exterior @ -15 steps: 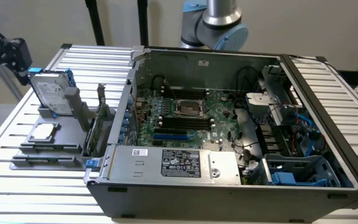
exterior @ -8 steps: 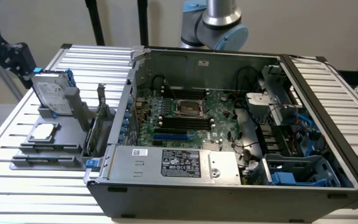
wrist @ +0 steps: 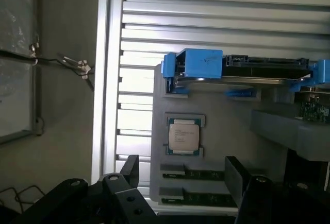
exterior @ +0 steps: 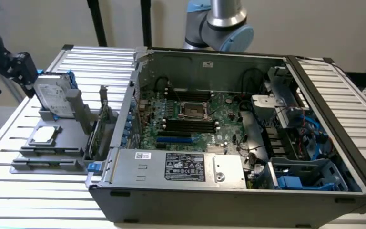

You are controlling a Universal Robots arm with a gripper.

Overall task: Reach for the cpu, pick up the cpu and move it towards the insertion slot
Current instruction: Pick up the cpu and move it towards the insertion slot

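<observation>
The exterior view looks down at a slant, from some way off, over the whole bench (exterior: 43, 200) and open computer case (exterior: 234, 205). The wrist view faces down from nearer, past its fingers (wrist: 131, 170); both share the grey tray (exterior: 72, 143), cpu (exterior: 45, 135) and hard drive (exterior: 53, 98)

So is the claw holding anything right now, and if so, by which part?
Nothing is held. The claw is open with nothing between its fingers, and the cpu lies flat on the grey tray, untouched.
</observation>
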